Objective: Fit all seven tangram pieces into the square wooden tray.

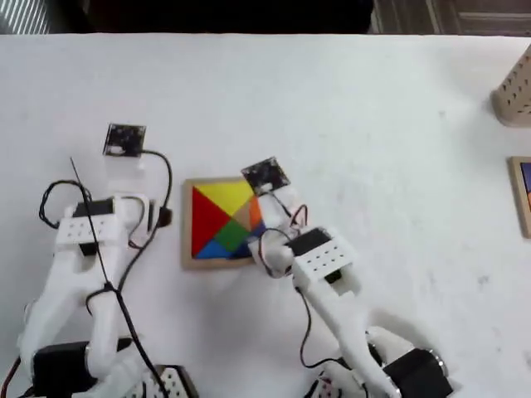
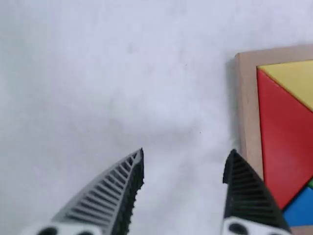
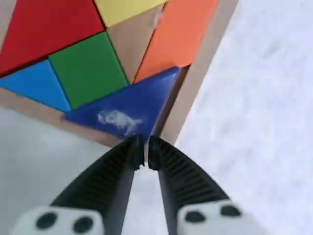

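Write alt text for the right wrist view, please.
A shut end effector sits at the edge of a dark blue triangle lying askew across the rim of a wooden tray that holds other coloured pieces.

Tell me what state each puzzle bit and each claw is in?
Tray: partly filled, one triangular gap bare.
Dark blue triangle: unseated, lying across the tray's rim.
Red triangle, yellow triangle, green square, light blue triangle, orange piece: seated flat.
Right gripper: shut, tips at the dark blue triangle's corner.
Left gripper: open, above the table beside the tray.
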